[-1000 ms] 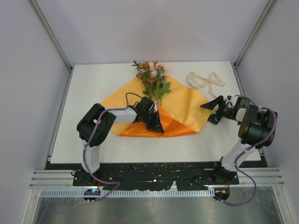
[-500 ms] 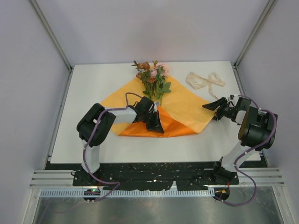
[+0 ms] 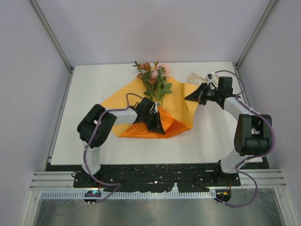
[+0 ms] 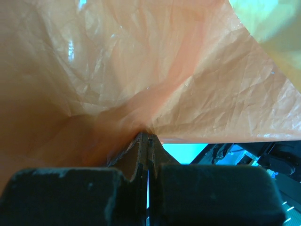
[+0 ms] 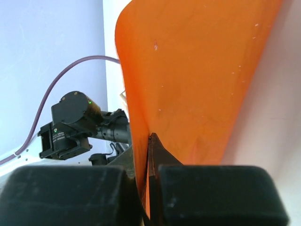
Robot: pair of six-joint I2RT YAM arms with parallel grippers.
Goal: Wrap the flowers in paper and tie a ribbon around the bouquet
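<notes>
While left pincer clamps paper, right pincer clamps it too

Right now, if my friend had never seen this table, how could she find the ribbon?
Start at the white table, then find the big orange paper in its middle. Just past the paper's far right edge, beyond the right hand, lies the ribbon. It is a floppy cream-white tangle, neither orange nor leafy like its neighbours.

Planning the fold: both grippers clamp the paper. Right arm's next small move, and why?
Probably carry the right gripper leftward over the flowers. It is shut on the right corner of the paper, raised off the table. The left gripper pins the other flap, and the right side isn't folded across yet.
</notes>
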